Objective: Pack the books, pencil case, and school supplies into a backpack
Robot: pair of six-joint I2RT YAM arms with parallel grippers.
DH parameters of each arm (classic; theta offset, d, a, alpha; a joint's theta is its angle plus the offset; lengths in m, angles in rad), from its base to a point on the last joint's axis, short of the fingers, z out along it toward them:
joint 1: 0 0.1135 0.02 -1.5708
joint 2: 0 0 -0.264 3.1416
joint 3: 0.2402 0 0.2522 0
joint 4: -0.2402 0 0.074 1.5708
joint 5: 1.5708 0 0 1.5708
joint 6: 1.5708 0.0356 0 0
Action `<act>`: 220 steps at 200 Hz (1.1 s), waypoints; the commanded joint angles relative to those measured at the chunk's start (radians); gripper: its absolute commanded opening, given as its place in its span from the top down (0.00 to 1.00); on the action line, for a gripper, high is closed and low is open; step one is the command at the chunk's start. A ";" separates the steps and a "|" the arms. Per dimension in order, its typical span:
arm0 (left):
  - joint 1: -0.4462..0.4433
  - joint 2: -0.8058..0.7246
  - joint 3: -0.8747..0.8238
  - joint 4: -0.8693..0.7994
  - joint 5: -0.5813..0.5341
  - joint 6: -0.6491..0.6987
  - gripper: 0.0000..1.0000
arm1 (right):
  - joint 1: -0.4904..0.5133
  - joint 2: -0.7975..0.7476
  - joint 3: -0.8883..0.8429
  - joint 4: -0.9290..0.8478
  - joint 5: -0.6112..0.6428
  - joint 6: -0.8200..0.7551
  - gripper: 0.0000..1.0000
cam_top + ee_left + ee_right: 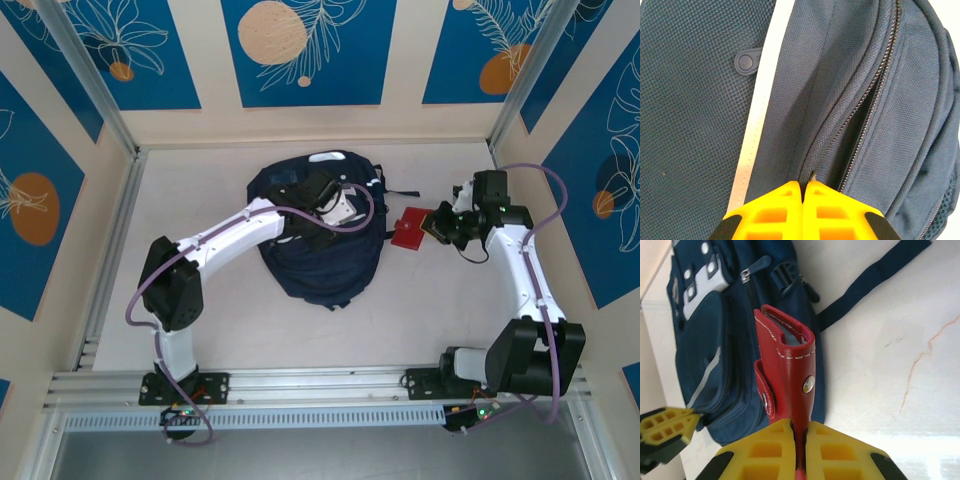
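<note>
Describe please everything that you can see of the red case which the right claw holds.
The red case is a flat folded pouch, leather-like, with white stitching along its edges, a metal snap on its side and a small tab with a second snap. Something pale shows inside its far end. The right claw is shut on its near edge. From above its broad face shows, just right of the backpack. Whether it touches the backpack or the table I cannot tell.
</note>
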 commanded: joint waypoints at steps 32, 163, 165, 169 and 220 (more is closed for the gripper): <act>0.015 -0.100 -0.008 0.086 -0.087 -0.020 1.00 | 0.122 -0.075 -0.007 -0.009 -0.128 0.099 0.90; 0.007 -0.208 -0.087 0.246 -0.123 -0.093 1.00 | 0.418 0.173 -0.017 0.370 -0.029 0.608 0.92; 0.007 -0.207 -0.087 0.246 -0.123 -0.094 1.00 | 0.420 0.176 -0.018 0.382 -0.024 0.620 0.92; 0.007 -0.205 -0.085 0.247 -0.123 -0.096 1.00 | 0.424 0.182 -0.021 0.407 -0.013 0.642 0.92; 0.007 -0.176 -0.041 0.241 -0.136 -0.158 1.00 | 0.472 0.327 0.035 0.572 0.084 0.856 0.91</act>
